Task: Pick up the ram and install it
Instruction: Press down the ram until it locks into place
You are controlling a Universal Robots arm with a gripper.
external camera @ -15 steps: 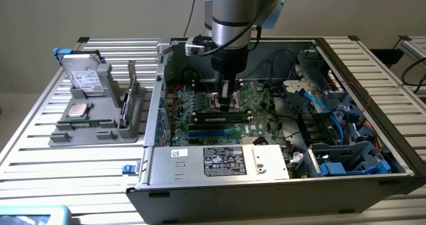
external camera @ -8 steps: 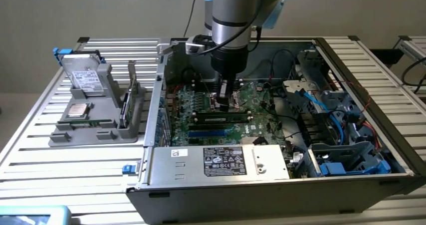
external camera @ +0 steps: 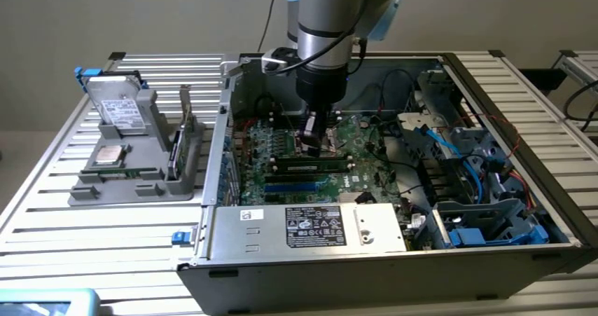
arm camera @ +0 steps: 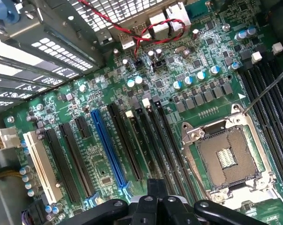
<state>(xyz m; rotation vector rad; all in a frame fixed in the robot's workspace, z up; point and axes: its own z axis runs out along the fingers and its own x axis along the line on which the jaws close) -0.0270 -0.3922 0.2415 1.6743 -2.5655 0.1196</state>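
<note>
Black gripper linkage sat closest to our wrist camera, hovering low over the motherboard with its slots and the bare CPU socket spread beneath. From the exterior view we saw the arm reaching down into the open case, its gripper poised just behind a ram stick that lay seated along a memory slot, near the middle of the board. We judged the install largely done: the stick looked level in its slot and the gripper stood just clear above it, though we could not tell whether the end latches had snapped home. The jaws were drawn together and we saw nothing clamped between them; whether the fingertips touched the board, we could not make out. On the surface at the exterior view's left, a grey tray carried a hard drive, a CPU and an upright card, all well apart from the work inside the case.
</note>
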